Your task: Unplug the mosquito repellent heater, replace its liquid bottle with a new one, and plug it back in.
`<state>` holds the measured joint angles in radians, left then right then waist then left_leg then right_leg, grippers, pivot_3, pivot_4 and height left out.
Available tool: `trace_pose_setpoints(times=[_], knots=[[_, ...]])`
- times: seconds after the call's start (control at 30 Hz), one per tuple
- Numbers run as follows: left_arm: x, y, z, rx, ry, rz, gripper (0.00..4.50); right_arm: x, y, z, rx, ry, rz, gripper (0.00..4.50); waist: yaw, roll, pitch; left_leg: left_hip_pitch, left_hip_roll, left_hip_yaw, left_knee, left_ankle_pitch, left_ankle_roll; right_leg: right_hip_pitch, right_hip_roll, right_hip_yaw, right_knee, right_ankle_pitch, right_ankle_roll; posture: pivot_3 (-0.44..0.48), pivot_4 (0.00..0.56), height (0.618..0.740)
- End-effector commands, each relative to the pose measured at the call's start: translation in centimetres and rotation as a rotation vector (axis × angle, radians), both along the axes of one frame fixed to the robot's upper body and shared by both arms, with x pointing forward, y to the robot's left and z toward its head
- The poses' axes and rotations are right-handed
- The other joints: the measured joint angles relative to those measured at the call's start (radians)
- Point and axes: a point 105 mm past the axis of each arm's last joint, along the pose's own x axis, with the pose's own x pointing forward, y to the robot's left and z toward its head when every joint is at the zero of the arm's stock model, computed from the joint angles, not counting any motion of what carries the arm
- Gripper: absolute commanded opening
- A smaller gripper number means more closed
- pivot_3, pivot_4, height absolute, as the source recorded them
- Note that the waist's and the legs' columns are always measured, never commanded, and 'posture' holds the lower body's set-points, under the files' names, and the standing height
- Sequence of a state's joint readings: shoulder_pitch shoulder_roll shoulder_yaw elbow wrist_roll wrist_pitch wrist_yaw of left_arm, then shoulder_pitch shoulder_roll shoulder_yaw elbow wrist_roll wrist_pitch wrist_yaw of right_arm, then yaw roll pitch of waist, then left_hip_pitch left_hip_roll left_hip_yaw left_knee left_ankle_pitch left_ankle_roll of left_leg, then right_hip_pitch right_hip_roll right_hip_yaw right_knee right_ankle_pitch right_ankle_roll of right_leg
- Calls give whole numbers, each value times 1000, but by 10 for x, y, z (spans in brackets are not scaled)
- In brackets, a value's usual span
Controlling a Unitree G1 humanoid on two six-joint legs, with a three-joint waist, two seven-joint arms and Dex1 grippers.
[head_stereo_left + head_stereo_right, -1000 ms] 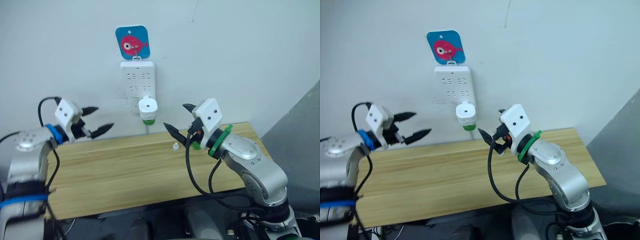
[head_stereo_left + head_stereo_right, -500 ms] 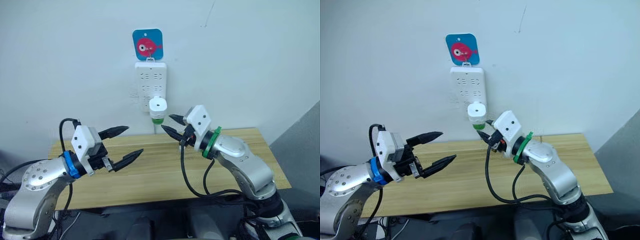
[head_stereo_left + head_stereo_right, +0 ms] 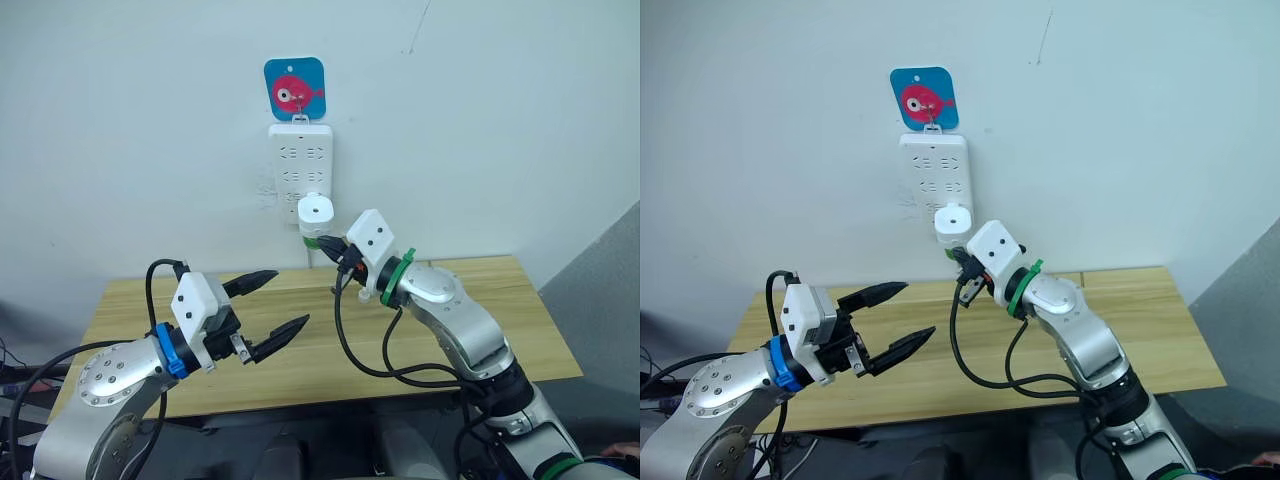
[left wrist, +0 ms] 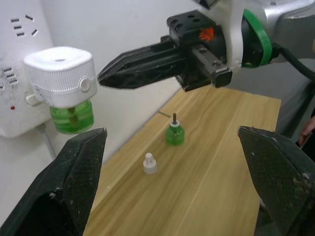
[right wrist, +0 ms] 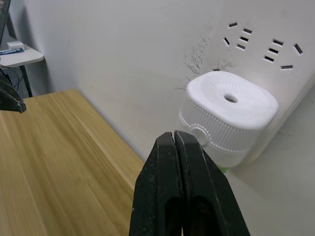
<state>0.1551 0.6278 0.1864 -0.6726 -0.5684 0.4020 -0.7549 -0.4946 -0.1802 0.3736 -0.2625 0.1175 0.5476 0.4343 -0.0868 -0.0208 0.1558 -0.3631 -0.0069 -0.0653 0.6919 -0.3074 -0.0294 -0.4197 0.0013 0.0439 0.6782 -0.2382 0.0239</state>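
**White heater still plugged in, right gripper's closed tip close beside it**

White plastic mosquito repellent heater sits in the lowest socket of the white power strip hung on the wall under a blue card with a pink fish. A bottle of green liquid hangs screwed in beneath the heater body. Round vent hole faces up.

Right gripper: both black fingers pressed together, no gap between them, holding nothing. Its tip is raised off the table, just beside the heater's lower edge; contact cannot be judged from these views.

Left gripper: fingers wide apart, empty, hovering above the front part of the wooden table, well apart from the wall.

On the table near the wall, below the heater: a small green bottle standing upright with a dark wick stub on top, and just beside it a small white cap, also upright. The two are near each other but not touching.
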Motion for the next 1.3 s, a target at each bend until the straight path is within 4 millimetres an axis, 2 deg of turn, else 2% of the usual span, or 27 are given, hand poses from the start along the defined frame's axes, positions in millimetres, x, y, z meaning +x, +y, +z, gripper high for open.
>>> trace_pose_setpoints(times=[0.03, 0.57, 0.9, 1.3], knots=[[-1, -4, 7, 5, -48, -18, 4500, 3, 2, 14, 30, -55, -10, 36, 0, 0, 0, 0, 0, 0, 0, 0, 0, 0, 0, 0, 0, 0, 0, -93, 124, 740], [7, -8, 7, 9, -47, -33, 4500, 14, -6, 15, 60, -63, -93, 36, -1, 0, 0, 0, 0, 0, 0, 0, 0, 0, 0, 0, 0, -1, 1, -95, 121, 740], [10, -3, 1, 15, -40, -34, 4500, 7, 6, 8, 40, -28, -36, 36, -2, 0, 0, 0, 0, 0, -1, 0, 0, 0, 0, 0, -1, -1, 1, -102, 111, 740], [9, -1, -2, 19, -49, -38, 4500, 16, 4, 9, 51, -37, -96, 36, -2, 0, 0, 0, 0, 0, -1, 0, 0, -1, 0, 0, -1, -2, 2, -104, 109, 740]])
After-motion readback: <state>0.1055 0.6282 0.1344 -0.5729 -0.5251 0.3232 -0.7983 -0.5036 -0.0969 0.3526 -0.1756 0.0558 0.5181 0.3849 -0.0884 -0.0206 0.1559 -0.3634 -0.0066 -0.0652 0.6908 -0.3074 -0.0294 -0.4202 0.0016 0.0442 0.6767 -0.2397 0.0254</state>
